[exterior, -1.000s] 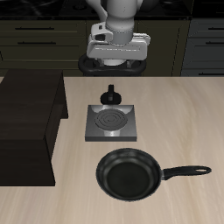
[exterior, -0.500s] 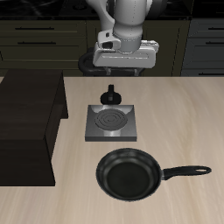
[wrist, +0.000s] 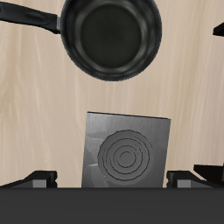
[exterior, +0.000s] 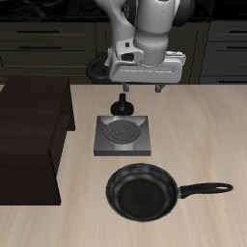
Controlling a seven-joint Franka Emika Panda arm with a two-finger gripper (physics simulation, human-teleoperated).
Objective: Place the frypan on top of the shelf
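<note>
The frypan [exterior: 144,192] sits untouched near the bench's front edge, the shelf [exterior: 33,135] along a side edge. The end effector [exterior: 141,92], fingers spread and empty, has swung forward over the stove plate [exterior: 123,135], beginning its approach.

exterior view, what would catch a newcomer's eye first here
The frypan stands out: a round black pan lying near the table's front edge, its long handle pointing sideways. Just behind it sits the square grey stove plate with a spiral burner. Above that hangs the gripper, open and empty, while the shelf bulks dark at the table's side.
</note>
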